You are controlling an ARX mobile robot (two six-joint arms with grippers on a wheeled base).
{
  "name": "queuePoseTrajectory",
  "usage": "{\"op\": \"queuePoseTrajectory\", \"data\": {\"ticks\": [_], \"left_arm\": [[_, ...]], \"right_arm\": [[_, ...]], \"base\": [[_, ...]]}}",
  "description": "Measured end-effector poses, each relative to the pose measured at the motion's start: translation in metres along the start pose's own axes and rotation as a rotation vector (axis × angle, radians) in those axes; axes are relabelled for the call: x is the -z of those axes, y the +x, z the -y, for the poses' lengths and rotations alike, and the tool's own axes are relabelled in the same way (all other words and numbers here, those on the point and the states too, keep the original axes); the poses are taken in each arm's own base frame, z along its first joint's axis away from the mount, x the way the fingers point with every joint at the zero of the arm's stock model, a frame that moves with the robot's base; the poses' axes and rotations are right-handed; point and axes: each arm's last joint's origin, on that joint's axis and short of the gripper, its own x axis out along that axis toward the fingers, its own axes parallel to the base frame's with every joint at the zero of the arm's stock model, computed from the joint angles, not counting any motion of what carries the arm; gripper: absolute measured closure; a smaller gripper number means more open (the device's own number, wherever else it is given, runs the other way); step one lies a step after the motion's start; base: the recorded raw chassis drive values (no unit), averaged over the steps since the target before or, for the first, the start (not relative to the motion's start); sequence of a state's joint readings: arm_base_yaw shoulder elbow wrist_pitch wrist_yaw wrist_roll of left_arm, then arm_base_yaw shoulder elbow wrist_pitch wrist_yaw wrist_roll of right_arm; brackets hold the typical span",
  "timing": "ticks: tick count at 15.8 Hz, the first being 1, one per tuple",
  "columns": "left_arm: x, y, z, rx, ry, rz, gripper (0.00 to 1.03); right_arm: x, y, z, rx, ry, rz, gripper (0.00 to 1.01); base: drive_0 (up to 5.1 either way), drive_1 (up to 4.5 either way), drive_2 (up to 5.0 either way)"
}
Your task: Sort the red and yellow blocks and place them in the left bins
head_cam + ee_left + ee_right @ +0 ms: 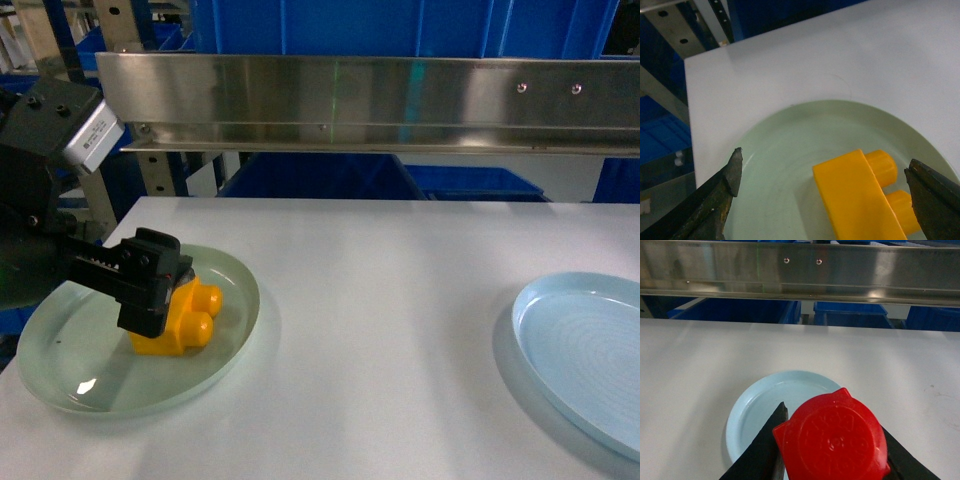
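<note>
Head view: left gripper (160, 285) hangs with jaws spread over the yellow block (183, 318) (studs pointing right) on the green plate (60, 375). Right gripper (832, 440) clamps the red block (832, 440) above the pale-blue plate (752, 407).

Head view forward-down; wrist views close over plates (790, 150).

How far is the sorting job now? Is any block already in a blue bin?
No block shows inside a blue bin yet. The right gripper holds a red piece above the pale-blue plate. The left gripper is open around the yellow block, which lies on the green plate. Both placements remain.
</note>
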State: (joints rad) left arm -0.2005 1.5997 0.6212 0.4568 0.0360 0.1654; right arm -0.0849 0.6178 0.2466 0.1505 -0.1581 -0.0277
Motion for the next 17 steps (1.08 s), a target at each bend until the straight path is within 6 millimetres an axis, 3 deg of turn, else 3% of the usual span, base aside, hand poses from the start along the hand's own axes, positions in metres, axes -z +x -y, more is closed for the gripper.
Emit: {"op": "queuePoseTrajectory", "data": {"ticks": [6, 8, 17], "left_arm": [[0.007, 0.006, 0.011, 0.023, 0.005, -0.045, 0.05], [0.007, 0.017, 0.017, 0.036, -0.004, -0.057, 0.05], [0.022, 0.028, 0.019, 0.043, -0.07, -0.139, 0.05]], "right_arm": [[0.0, 0.0, 0.0, 0.0, 0.0, 0.0, 0.69], [0.0, 0.0, 0.0, 0.0, 0.0, 0.0, 0.69], [0.0, 0.0, 0.0, 0.0, 0.0, 0.0, 0.7]], "base": [[0.0, 0.0, 0.0], [0.0, 0.0, 0.0], [0.0, 0.0, 0.0]]}}
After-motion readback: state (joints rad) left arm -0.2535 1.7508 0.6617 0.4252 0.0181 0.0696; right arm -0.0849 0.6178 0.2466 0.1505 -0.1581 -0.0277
